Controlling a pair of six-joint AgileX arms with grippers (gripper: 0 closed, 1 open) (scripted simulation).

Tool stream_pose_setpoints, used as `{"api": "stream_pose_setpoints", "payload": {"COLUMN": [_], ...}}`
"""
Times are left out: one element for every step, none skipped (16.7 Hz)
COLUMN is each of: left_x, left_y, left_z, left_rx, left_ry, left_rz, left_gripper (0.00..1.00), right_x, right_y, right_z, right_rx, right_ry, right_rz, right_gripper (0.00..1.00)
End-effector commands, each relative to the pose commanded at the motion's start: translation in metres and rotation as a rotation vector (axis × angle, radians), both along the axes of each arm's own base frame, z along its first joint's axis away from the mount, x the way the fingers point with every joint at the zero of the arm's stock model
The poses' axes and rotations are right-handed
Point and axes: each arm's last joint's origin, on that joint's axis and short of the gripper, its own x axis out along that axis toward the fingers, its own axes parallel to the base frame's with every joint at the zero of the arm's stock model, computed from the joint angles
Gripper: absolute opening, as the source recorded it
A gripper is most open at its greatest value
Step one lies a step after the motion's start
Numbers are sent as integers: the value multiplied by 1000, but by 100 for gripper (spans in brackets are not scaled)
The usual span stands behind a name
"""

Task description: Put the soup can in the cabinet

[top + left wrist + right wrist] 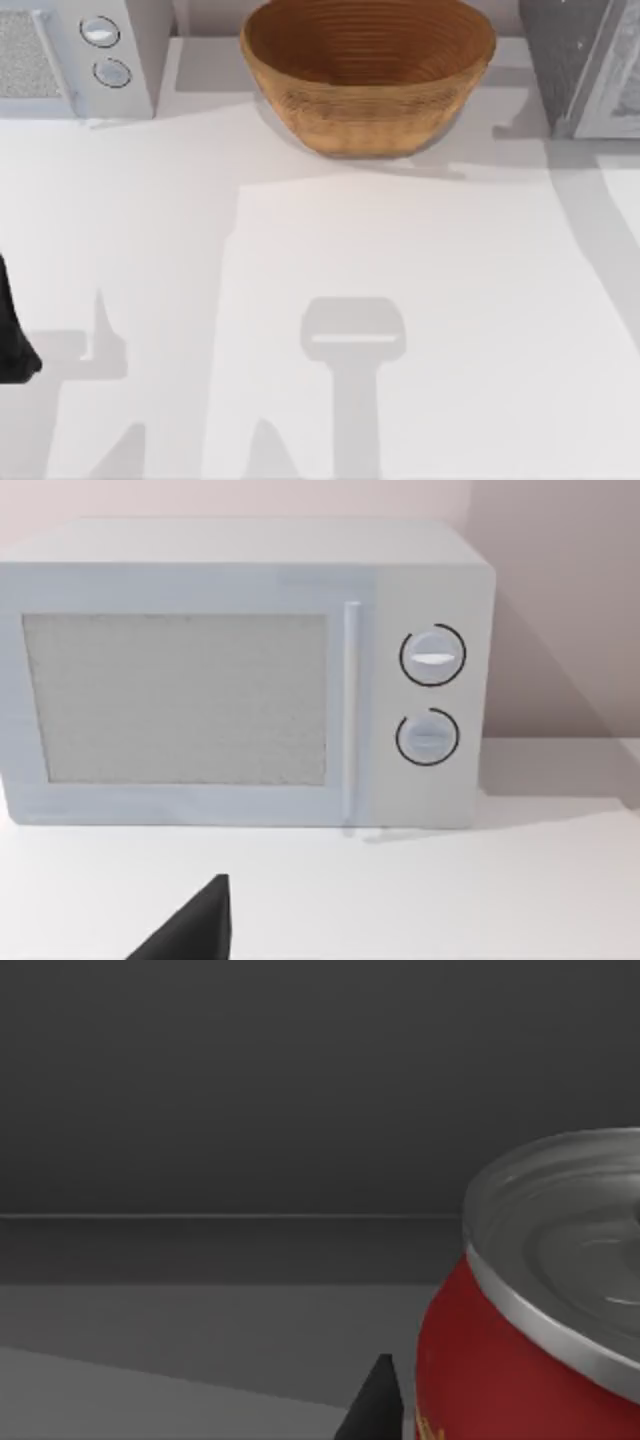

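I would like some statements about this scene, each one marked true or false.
1. The woven bowl stands at the far middle of the table. True.
2. The microwave has three dials. False: it has two, one above the other.
3. The soup can is red with a silver lid. True.
4. In the right wrist view the soup can sits in a bright white space. False: the space around it is dark grey.
5. The microwave door is shut. True.
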Motion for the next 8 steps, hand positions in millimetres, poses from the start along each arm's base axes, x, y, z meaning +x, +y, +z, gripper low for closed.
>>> {"api": "stream_pose_setpoints", "payload": {"left_x": [0, 0, 0, 0, 0, 0, 0, 0], "left_y": [0, 0, 0, 0, 0, 0, 0, 0], "left_z": [0, 0, 0, 0, 0, 0, 0, 0], "left_rx": [0, 0, 0, 0, 0, 0, 0, 0], "left_ry": [0, 0, 0, 0, 0, 0, 0, 0], "left_rz": [0, 0, 0, 0, 0, 0, 0, 0], "left_gripper": [100, 100, 100, 100, 100, 100, 100, 100], "right_x": [4, 7, 8, 9, 9, 9, 9, 8], "right_y": [2, 3, 4, 4, 4, 4, 4, 3], "right_z": [3, 5, 6, 6, 6, 6, 6, 6], "right_rx": [0, 1, 1, 1, 1, 1, 1, 3], "right_ry": [0, 0, -1, -1, -1, -1, -1, -1], "right_rz": [1, 2, 3, 3, 3, 3, 3, -1], "right_gripper": [0, 0, 0, 0, 0, 0, 0, 0]}}
